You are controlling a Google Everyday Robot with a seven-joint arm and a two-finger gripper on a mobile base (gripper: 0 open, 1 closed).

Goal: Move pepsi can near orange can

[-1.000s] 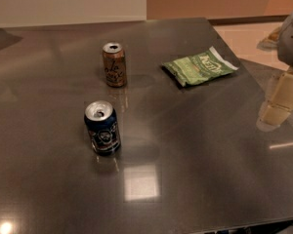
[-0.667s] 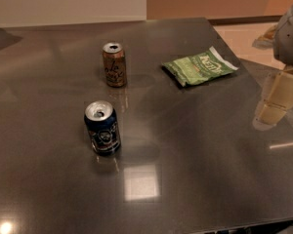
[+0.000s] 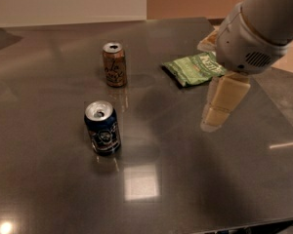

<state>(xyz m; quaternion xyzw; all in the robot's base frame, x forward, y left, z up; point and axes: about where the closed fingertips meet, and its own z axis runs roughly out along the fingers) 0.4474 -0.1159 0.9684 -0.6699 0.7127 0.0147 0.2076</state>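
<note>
The pepsi can (image 3: 102, 127) stands upright on the dark table (image 3: 151, 189), left of centre; it is navy blue with a round logo and a silver top. The orange can (image 3: 115, 64) stands upright behind it, brownish-orange with dark lettering, about a can's height away. My gripper (image 3: 213, 120) hangs from the white arm (image 3: 254, 30) at the right, above the table, well to the right of both cans and holding nothing.
A green chip bag (image 3: 195, 68) lies flat at the back right, partly behind the arm. The table's right edge (image 3: 283, 116) runs just beyond the gripper. A bright light reflection (image 3: 141, 182) shows near the front.
The arm and gripper have moved left, further in over the table and in front of the chip bag. Both cans stand where they were.
</note>
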